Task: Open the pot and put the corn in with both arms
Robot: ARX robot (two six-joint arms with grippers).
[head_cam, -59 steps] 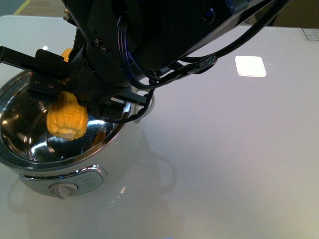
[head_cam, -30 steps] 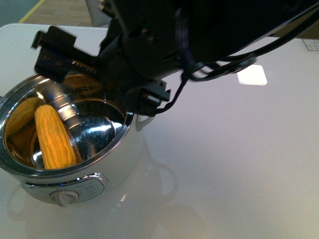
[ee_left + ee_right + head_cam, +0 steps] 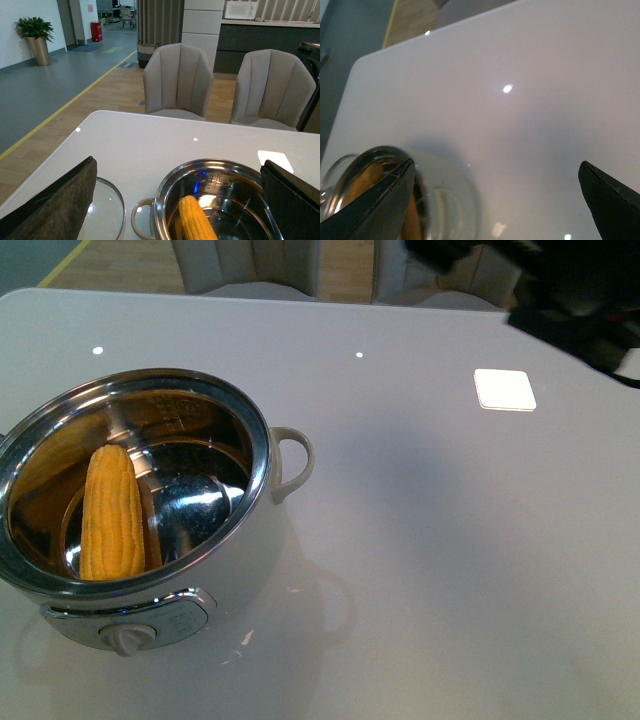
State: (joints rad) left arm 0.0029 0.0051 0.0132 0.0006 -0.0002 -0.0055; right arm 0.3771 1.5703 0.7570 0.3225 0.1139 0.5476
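Job looked pretty much done here: the pot (image 3: 135, 490) was open with the corn (image 3: 111, 514) leaning inside against its steel wall, the glass lid (image 3: 106, 212) sat beside it, and both the left gripper (image 3: 180, 200) and right gripper (image 3: 500, 195) were spread wide, holding nothing.

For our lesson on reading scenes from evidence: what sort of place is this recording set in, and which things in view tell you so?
Probably an office break area or showroom, not a home kitchen. Padded chairs stand at a white table, a microwave sits on a dark counter, and a long open hall runs past a potted plant and a yellow floor line.
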